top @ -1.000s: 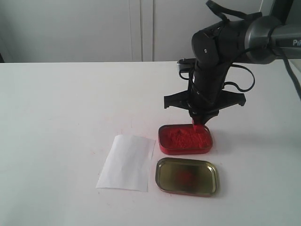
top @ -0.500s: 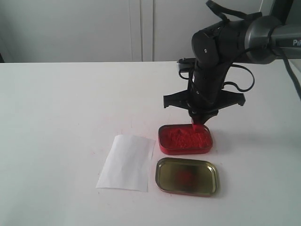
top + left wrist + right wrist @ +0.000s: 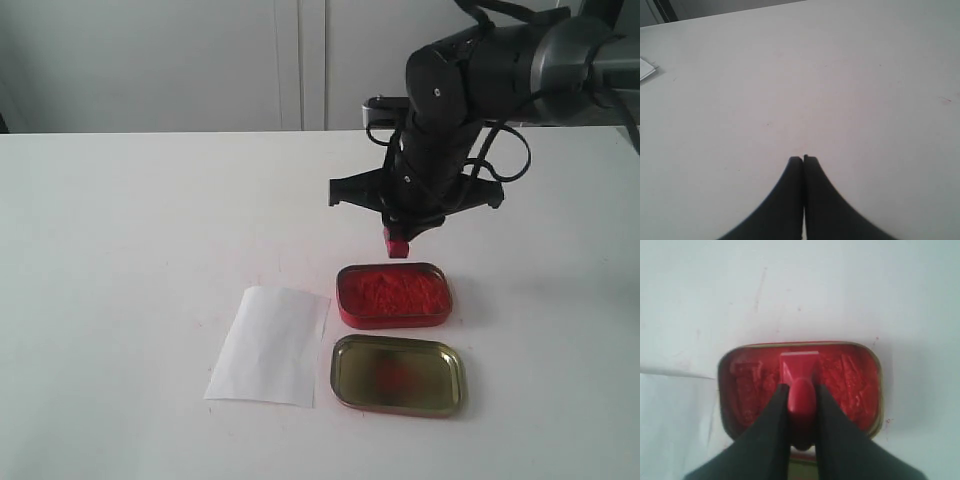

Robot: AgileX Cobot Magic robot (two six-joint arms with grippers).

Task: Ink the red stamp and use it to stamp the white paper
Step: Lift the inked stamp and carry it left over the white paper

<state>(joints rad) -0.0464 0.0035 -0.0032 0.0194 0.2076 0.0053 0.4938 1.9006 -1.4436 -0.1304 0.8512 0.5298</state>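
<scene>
We see the right gripper (image 3: 398, 236) pinching the narrow handle of the small red plastic stamp (image 3: 397, 244) between its two black fingers, jaws drawn in narrow around it, with the blocky square base pointing down. The stamp hangs in the air, clear of the ink. In the exterior view it sits above the far rim of the rectangular metal tin filled with red ink (image 3: 390, 320), and in the right wrist view the stamp (image 3: 800, 366) lies over the middle of that tin (image 3: 874, 365), with the right gripper (image 3: 801, 390) closed on its rounded handle. The ink surface looks rough and crumbled. Just in front of the ink tin, close to it but apart, lies a shallow gold-coloured metal lid (image 3: 448, 392) with a faint red smear on its inside. To the left of both tins the small rectangular white paper (image 3: 268, 345) lies flat on the white tabletop (image 3: 140, 230), near the tins without touching them, and we can make out no imprint on it. The left gripper (image 3: 803, 159) shows only in its own wrist view, its dark fingertips pressed together with nothing between them, above bare table.
</scene>
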